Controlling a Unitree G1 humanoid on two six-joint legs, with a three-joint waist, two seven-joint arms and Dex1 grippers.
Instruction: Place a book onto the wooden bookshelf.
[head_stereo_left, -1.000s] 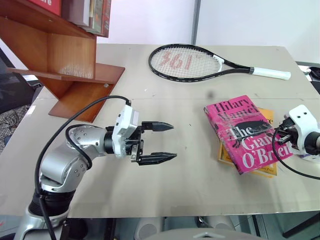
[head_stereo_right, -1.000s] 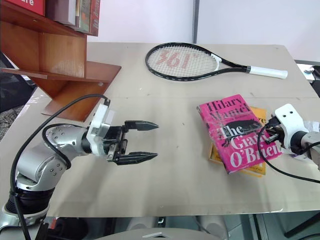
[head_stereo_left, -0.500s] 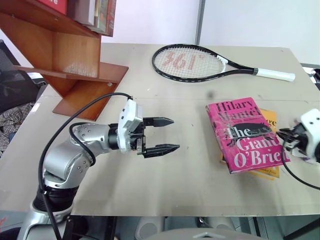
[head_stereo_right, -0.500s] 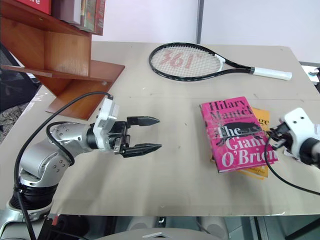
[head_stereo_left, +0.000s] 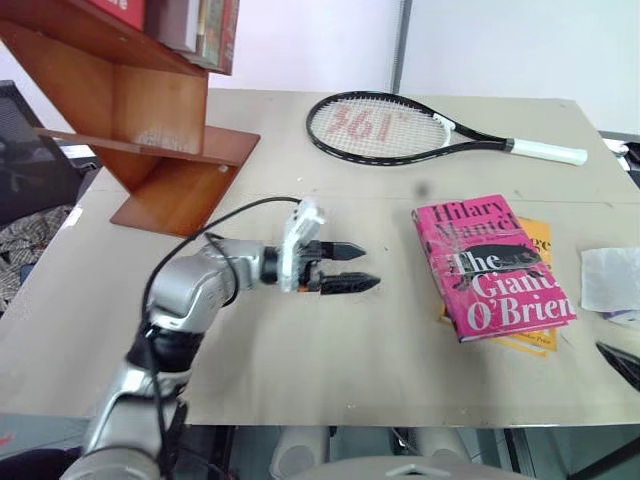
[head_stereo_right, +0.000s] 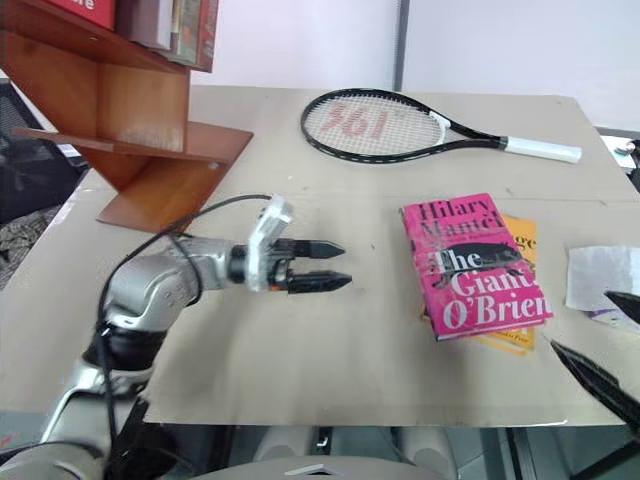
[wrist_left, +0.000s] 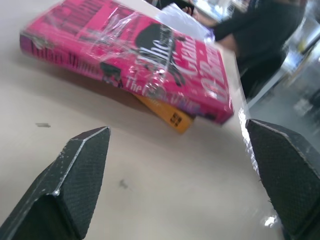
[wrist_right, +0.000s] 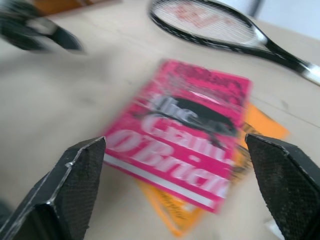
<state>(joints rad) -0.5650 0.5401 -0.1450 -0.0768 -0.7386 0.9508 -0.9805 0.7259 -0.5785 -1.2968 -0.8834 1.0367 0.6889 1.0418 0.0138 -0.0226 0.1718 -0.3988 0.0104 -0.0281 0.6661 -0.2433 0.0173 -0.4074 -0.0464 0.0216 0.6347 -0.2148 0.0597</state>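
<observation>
Book (head_stereo_left: 492, 265), thick, pink: lying flat, cover up, resting askew on a thinner yellow-orange book (head_stereo_left: 537, 235); not yet lifted, well apart from the wooden bookshelf (head_stereo_left: 150, 110).

Right gripper (wrist_right: 175, 140): having been at the book's right edge a moment ago, now pulling back toward the robot and spreading wide, holding nothing. Seemingly ending a nudge, not a grasp, with the book now sitting squarer than a second ago.

Left gripper (head_stereo_left: 368, 268): advancing from the book's left, rolling at the wrist, fingers wide and empty, pointing at the spine side, a stretch of bare table remaining between. Likely taking over the pickup, the shelf standing on that arm's side.

Table (head_stereo_left: 300, 350), pale beige, smooth: carrying everything listed.
Tennis racket (head_stereo_left: 400, 128): lying beyond the book, handle pointing right.
White paper (head_stereo_left: 610, 278): lying just right of the book.
Wooden bookshelf: standing far left of and beyond the book, holding other volumes on its upper board.
White wall (head_stereo_left: 300, 40): closing the room beyond the book.
Person in dark clothing (wrist_left: 250, 40): appearing past the book in the left wrist view.
</observation>
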